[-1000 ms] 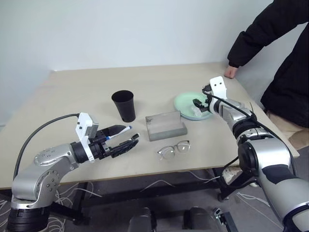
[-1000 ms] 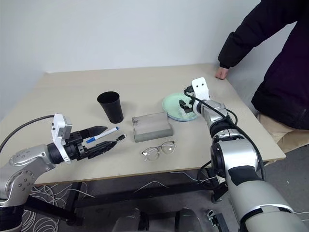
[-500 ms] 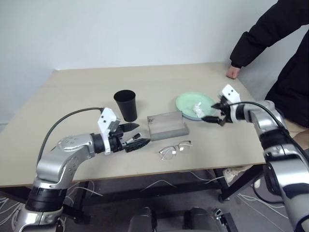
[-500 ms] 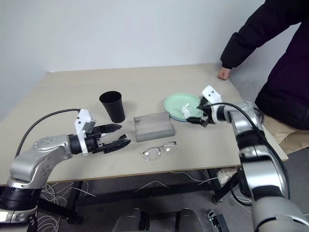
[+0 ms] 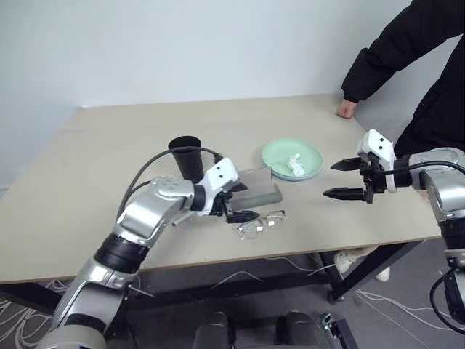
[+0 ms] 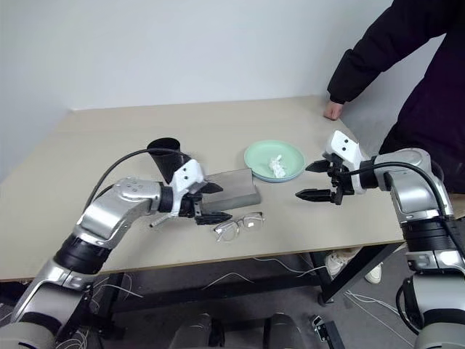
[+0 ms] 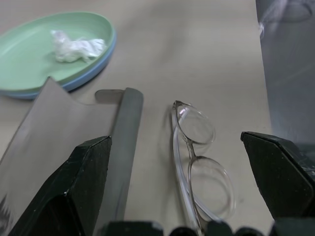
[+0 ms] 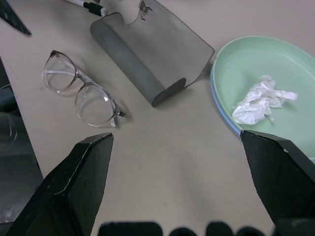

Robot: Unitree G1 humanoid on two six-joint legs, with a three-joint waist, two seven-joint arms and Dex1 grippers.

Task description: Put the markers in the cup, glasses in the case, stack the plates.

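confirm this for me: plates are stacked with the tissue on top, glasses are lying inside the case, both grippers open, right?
Not quite. The glasses lie on the table beside the case, not inside it; the right wrist view shows them apart. The rest holds: the tissue sits on the stacked plates, and the left gripper and right gripper are open.

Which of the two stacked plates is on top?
The mint green round plastic plate, holding the crumpled white tissue; only the light blue plate's rim shows beneath it.

Mint green plate (image 8: 256, 69) on blue, grey case (image 8: 147, 49), black cup (image 5: 187, 156).
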